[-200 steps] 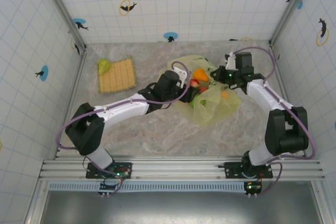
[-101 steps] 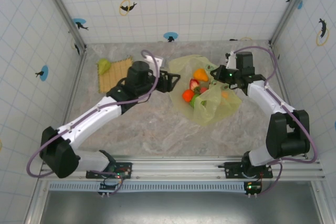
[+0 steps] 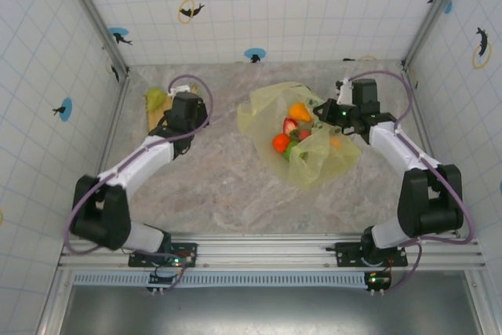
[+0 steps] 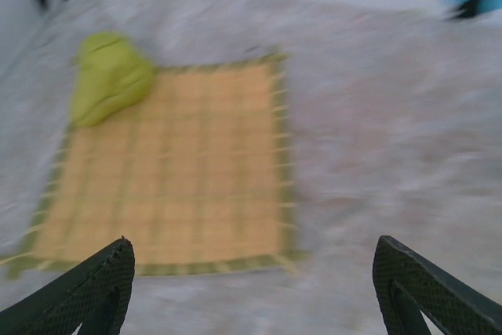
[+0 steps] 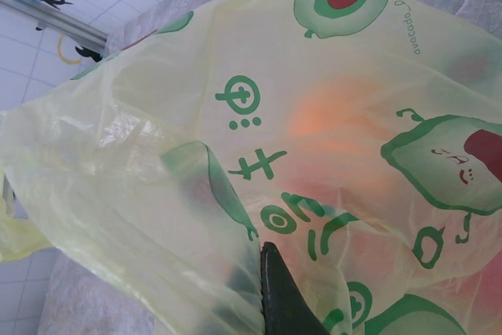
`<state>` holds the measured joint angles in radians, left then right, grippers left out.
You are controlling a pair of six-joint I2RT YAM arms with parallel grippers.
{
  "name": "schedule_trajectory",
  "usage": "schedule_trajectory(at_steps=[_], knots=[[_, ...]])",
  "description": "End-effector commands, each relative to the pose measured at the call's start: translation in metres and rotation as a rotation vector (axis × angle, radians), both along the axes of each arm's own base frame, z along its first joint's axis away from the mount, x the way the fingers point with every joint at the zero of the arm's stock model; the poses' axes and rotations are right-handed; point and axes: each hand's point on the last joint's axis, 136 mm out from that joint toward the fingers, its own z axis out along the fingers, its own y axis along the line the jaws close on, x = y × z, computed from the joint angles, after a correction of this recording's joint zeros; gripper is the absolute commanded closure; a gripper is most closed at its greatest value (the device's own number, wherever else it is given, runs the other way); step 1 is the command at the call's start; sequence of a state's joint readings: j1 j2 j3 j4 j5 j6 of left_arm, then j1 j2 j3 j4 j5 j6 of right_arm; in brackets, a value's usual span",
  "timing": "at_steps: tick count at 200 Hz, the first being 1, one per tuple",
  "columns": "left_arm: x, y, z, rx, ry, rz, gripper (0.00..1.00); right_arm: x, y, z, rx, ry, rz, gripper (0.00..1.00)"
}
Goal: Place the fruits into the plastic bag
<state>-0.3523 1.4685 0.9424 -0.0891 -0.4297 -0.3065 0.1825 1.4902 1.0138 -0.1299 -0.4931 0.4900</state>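
Note:
The plastic bag (image 3: 318,161) lies right of centre, translucent yellow-green, its mouth facing left. Several fruits rest inside: an orange one (image 3: 299,111), a red one (image 3: 290,125), another orange one (image 3: 281,143) and a green one (image 3: 295,152). My right gripper (image 3: 323,112) is shut on the bag's upper rim; up close its dark finger (image 5: 282,296) pinches the printed plastic bag (image 5: 235,92). One yellow-green fruit (image 3: 155,98) sits on the far-left corner of the tan mat (image 4: 169,170). My left gripper (image 3: 179,115) hovers over that mat, open (image 4: 252,247) and empty, the fruit (image 4: 110,76) ahead to its left.
The tan woven mat (image 3: 150,119) is mostly covered by my left arm. Tiled walls close the back and both sides, with metal posts in the corners. Bare marbled table (image 3: 227,186) stretches between mat and bag.
My left arm has drawn back from the bag's mouth and swung left to above the mat, its jaws widening. The right gripper and the bag have stayed put.

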Motion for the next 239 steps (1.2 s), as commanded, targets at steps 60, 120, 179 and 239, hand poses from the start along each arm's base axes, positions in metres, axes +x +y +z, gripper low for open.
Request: schedule_trajectory(at_steps=[60, 120, 179, 239], knots=[[0.081, 0.095, -0.059, 0.402, 0.2, 0.161, 0.16, 0.013, 0.01, -0.006, 0.034, -0.011, 0.042, 1.0], [0.129, 0.125, -0.079, 0.513, 0.29, 0.134, 0.13, 0.014, 0.011, -0.012, 0.045, 0.004, 0.05, 1.0], [0.162, 0.136, -0.096, 0.542, 0.326, 0.099, 0.12, 0.016, 0.009, -0.011, 0.042, 0.002, 0.04, 1.0], [0.177, 0.142, -0.129, 0.543, 0.384, 0.077, 0.12, 0.016, 0.009, -0.014, 0.034, 0.008, 0.035, 1.0]])
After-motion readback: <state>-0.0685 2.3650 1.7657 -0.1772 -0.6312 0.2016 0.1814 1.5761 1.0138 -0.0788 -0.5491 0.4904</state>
